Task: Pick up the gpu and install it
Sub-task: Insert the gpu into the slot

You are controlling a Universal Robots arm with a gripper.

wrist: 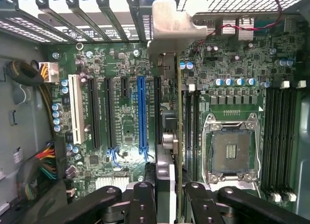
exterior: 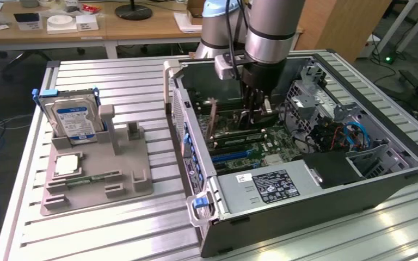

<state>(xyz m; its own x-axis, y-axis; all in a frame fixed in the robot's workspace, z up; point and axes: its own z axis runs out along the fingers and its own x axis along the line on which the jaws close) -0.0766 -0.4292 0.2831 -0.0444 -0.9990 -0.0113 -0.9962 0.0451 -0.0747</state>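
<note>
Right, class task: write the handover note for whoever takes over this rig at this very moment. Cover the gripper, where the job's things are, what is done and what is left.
Gripper: jaws shut on the gpu, held edge-on inside the open computer case.
Gpu: upright over the motherboard, its bracket toward the case's rear slot openings, beside the blue expansion slot. Whether it touches a slot cannot be told.
Done: gpu picked up and brought into the case.
Left: seating the gpu in its slot and letting go.
Elsewhere: the hard drive stands in the grey holder on the table, untouched.
</note>
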